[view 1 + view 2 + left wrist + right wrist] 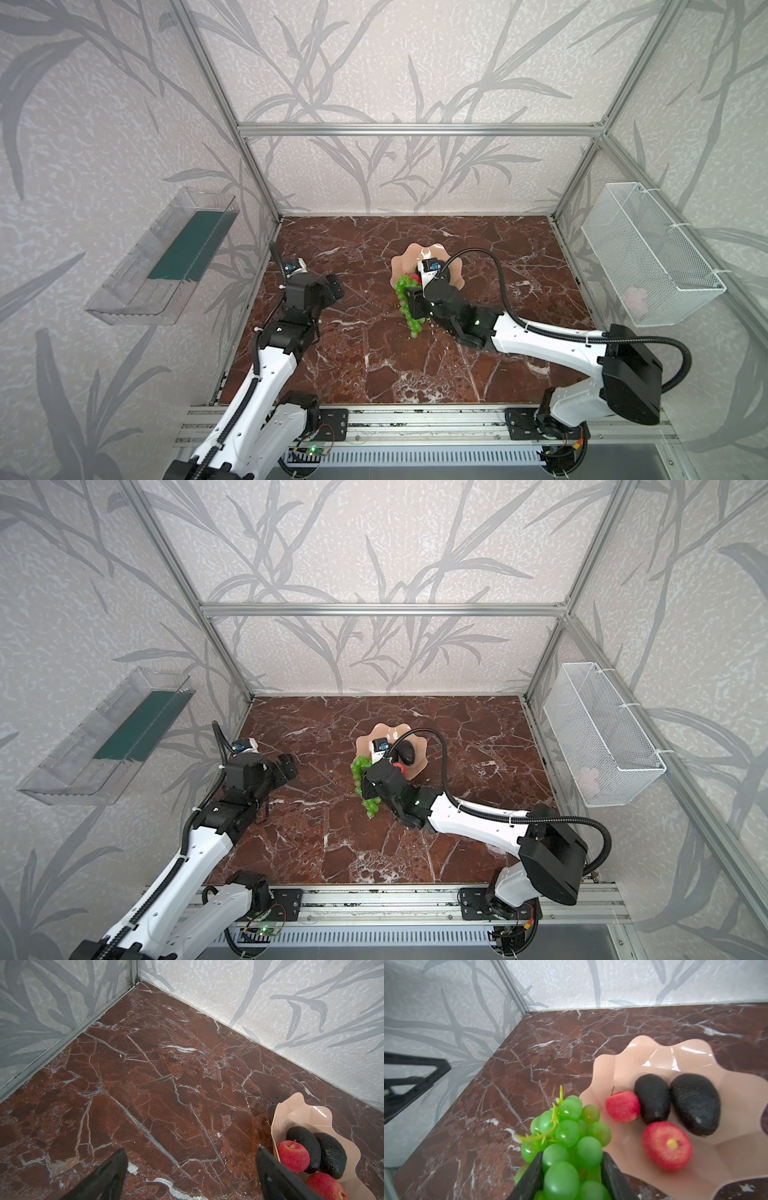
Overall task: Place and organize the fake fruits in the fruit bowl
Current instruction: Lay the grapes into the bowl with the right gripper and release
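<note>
I had the right gripper [572, 1154] clamped on the bunch of green grapes [568, 1132], its black fingers [533, 1169] pressing the bunch from either side, partway along its length. In both top views the bunch stuck out of the grip at both ends. One end reached just beside the near-left rim of the fruit bowl [419, 253], and the other trailed toward the near edge of the worktop [374, 365]. I could not tell whether the grapes were touching the marble or lifted off it.

The peach-pink bowl sat around the middle of the worktop, a little toward the far edge. Inside it one dark avocado [652, 1098] lay against a second avocado [695, 1103], side by side. One red apple [622, 1106] touched the first of them, and the other red apple [667, 1145] lay just beside both.

My left gripper [192, 1150] hung over the worktop near its left edge, well apart from the bowl, with its jaws spread wide and nothing between them
</note>
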Available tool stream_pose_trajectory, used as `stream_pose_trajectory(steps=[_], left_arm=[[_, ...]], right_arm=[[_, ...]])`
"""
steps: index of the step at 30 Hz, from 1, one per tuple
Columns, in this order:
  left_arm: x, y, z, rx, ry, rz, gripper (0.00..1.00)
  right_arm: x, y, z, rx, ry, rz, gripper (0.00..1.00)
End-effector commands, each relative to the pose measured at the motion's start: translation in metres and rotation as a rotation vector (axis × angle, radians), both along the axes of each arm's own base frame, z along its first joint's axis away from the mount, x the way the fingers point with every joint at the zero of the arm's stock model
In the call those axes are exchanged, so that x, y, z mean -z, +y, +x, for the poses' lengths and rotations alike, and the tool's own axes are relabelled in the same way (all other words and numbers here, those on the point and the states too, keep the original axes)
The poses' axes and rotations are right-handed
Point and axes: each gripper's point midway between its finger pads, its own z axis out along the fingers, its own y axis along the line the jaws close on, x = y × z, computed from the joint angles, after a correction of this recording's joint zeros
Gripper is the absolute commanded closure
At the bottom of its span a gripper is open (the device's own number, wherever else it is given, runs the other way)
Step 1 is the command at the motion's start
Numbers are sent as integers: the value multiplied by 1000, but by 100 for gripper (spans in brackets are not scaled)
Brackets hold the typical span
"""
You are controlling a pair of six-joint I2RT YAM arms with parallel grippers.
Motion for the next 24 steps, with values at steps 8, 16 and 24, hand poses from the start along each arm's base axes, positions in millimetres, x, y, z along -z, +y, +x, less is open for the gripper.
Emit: stream_pose_trajectory(steps=[8, 16, 24], left_arm=[[1, 4, -3, -19, -7, -13, 3], [1, 5, -3, -23, -7, -13, 3], [1, 7, -3, -31, -7, -4, 3]], right_arm=[[-10, -31, 69, 53, -37, -36, 57], [21, -25, 111, 55, -1, -67, 57], [51, -11, 132, 40, 54, -83, 53]])
